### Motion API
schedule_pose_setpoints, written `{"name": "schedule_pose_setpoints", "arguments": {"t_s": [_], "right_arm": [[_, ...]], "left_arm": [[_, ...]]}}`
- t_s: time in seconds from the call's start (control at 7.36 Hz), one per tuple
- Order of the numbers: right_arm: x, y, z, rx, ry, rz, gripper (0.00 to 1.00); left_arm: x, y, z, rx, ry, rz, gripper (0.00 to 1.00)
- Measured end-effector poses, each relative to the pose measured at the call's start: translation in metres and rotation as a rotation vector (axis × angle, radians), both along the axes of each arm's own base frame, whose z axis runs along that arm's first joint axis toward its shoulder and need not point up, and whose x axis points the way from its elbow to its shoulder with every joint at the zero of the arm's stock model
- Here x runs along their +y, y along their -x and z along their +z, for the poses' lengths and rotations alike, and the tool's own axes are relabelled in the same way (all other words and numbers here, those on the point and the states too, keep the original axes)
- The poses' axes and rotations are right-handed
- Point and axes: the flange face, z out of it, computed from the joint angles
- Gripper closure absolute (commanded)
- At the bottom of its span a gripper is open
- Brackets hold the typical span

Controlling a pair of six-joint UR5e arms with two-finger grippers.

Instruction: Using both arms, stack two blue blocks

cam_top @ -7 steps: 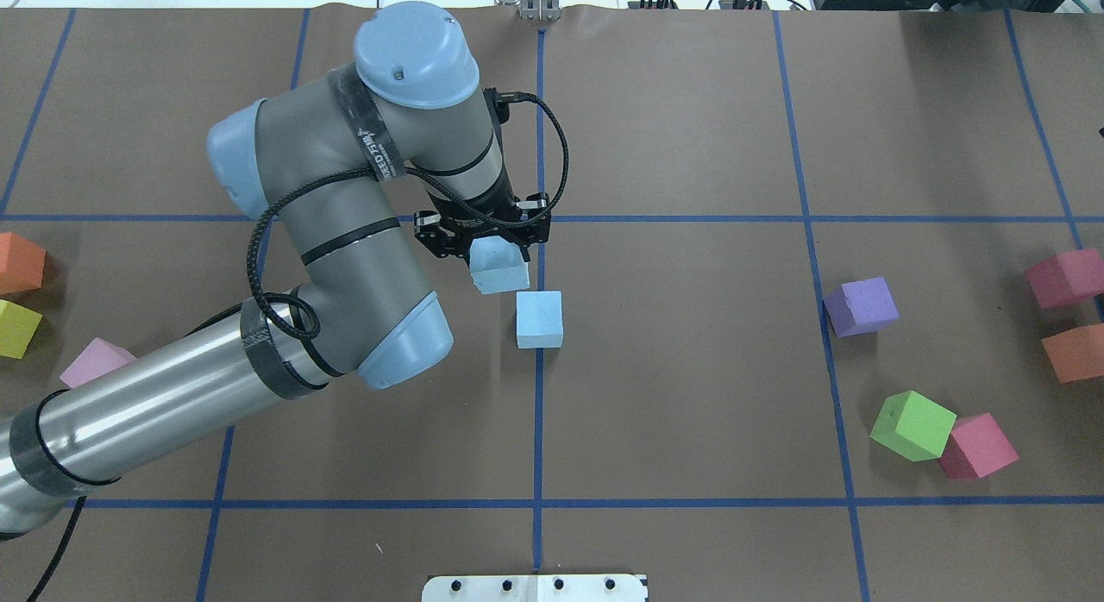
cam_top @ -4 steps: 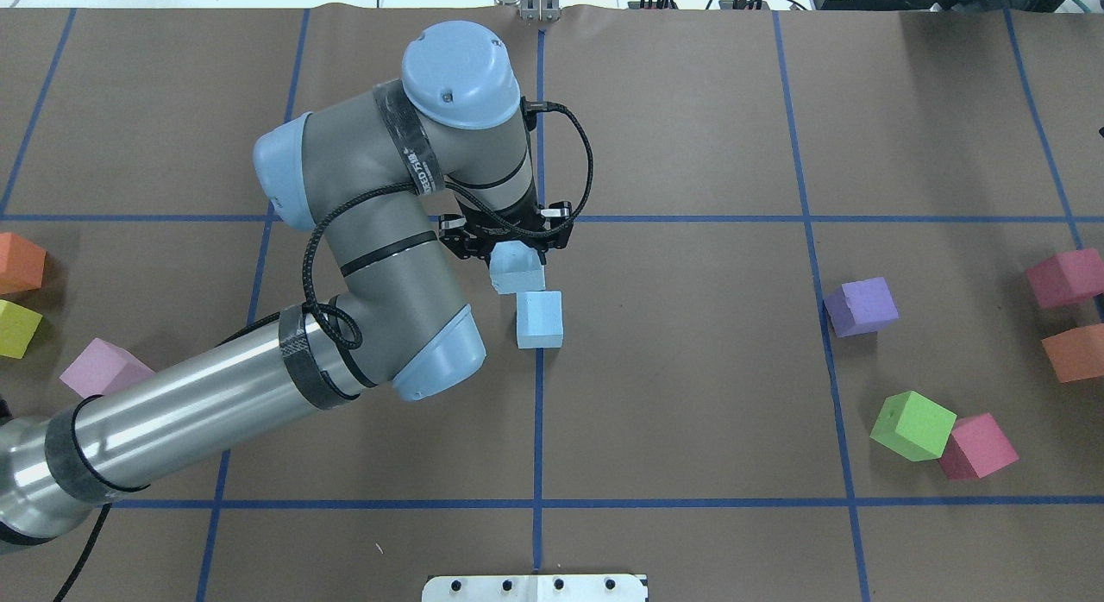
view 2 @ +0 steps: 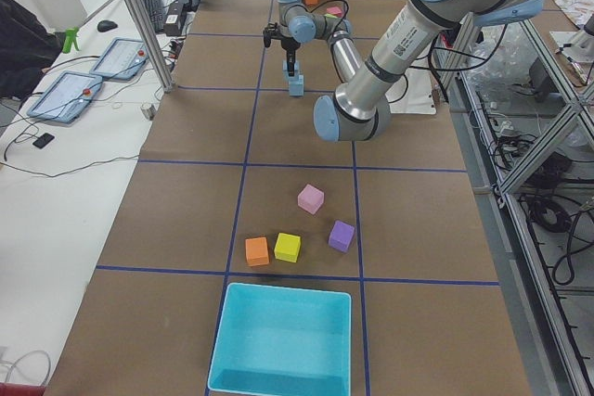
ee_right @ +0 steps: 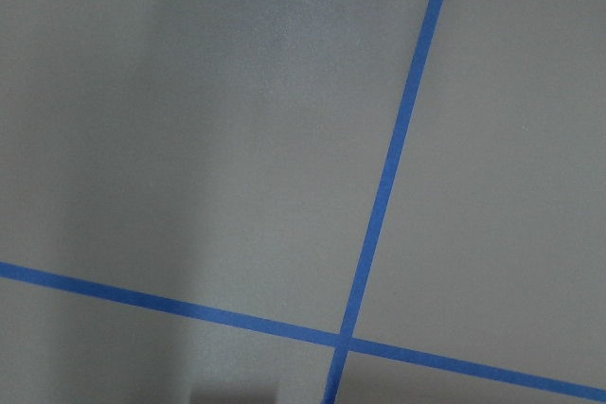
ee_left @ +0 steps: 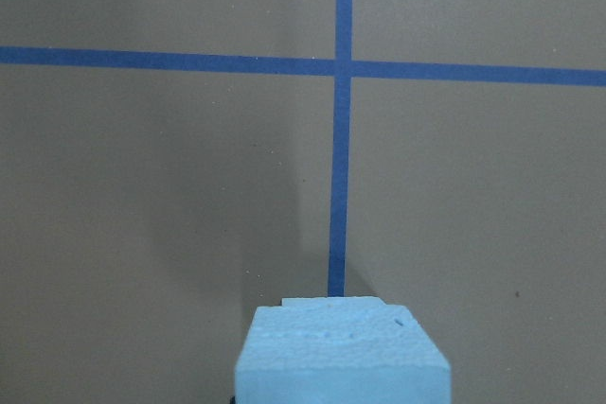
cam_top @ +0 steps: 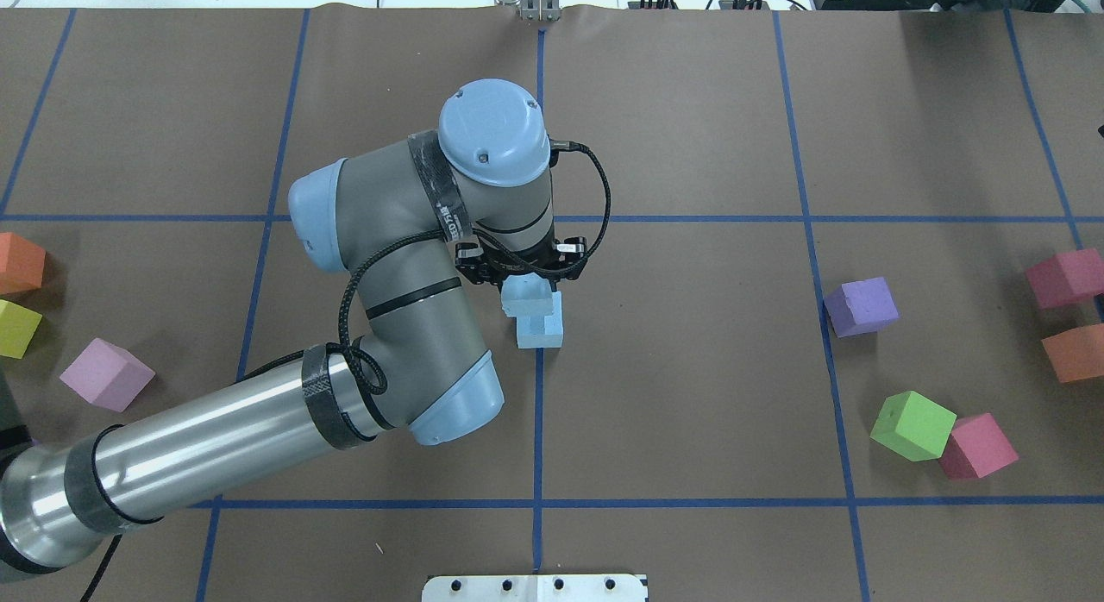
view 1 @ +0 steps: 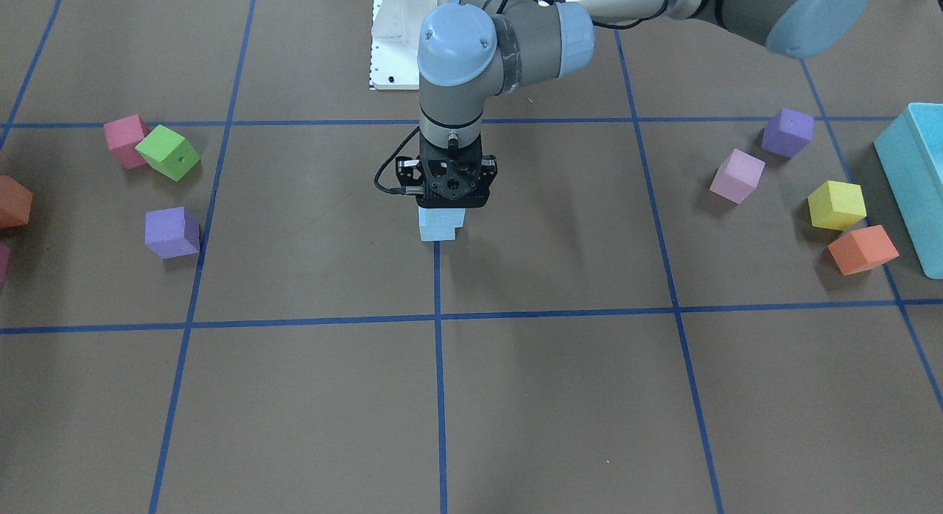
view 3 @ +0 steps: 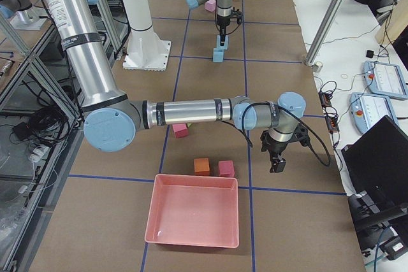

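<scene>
My left gripper (cam_top: 526, 279) is shut on one pale blue block (cam_top: 527, 298) and holds it over the table's centre. The second blue block (cam_top: 543, 331) rests on the blue centre line, directly beneath; the held block overlaps it, shifted slightly away from me and to the left. The front view shows the held block (view 1: 442, 218) right above the lower one (view 1: 438, 236); I cannot tell if they touch. The left wrist view shows the held block (ee_left: 341, 357) at the bottom edge. My right gripper (view 3: 275, 159) hangs low over the table's right end, and I cannot tell its state.
Purple (cam_top: 860, 306), green (cam_top: 912, 425), pink-red (cam_top: 976, 447), red (cam_top: 1065, 277) and orange (cam_top: 1074, 352) cubes lie on the right. Orange (cam_top: 19, 263), yellow (cam_top: 17, 328) and pink (cam_top: 106, 374) cubes lie on the left. A turquoise box (view 2: 283, 340) and a red tray (view 3: 194, 208) stand at the table's ends.
My left arm has carried the held blue block to the right and toward me, from beside the resting block to over it.
</scene>
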Motion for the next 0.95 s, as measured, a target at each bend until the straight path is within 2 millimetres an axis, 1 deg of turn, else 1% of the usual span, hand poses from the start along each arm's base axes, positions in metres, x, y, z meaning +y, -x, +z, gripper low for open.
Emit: {"name": "schedule_pose_setpoints", "arguments": {"t_s": [0.41,0.95], "right_arm": [[-0.0015,0.0005,-0.0003,0.000,0.001,0.000,0.00],[-0.0023,0.0007,-0.0012,0.000,0.000,0.000,0.00]], "left_arm": [[0.0073,-0.0087,0.0031,-0.009,-0.003,0.009,0.35],[0.0065,-0.0124,0.0038,-0.011,0.000,0.011,0.33]]}}
